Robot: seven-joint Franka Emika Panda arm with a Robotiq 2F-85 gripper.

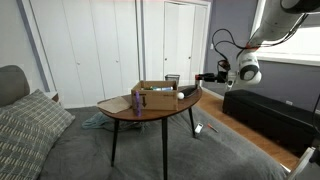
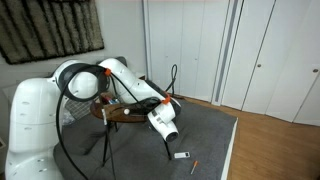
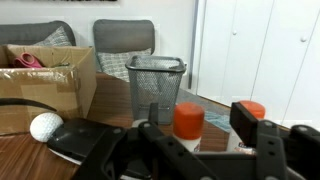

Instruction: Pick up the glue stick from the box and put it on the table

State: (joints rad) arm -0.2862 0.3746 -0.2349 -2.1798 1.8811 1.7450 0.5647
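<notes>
In the wrist view an orange-capped white glue stick (image 3: 188,122) stands upright on the dark wooden table (image 3: 30,160), between my open gripper's (image 3: 203,116) black fingers. I see no contact with it. A second orange-capped stick (image 3: 254,107) shows behind the right finger pad. The tan cardboard box (image 3: 45,80) stands farther back at the left. In an exterior view the gripper (image 1: 205,78) points sideways at the table's (image 1: 150,113) end, beside the box (image 1: 155,96); the stick's orange cap shows at the fingertips there.
A black mesh bin (image 3: 156,85) and a white ball (image 3: 45,126) sit on the table near the box. A black bench (image 1: 270,115) lies under the arm, and a sofa (image 1: 25,120) is beyond the table. Small items (image 2: 182,155) lie on the floor.
</notes>
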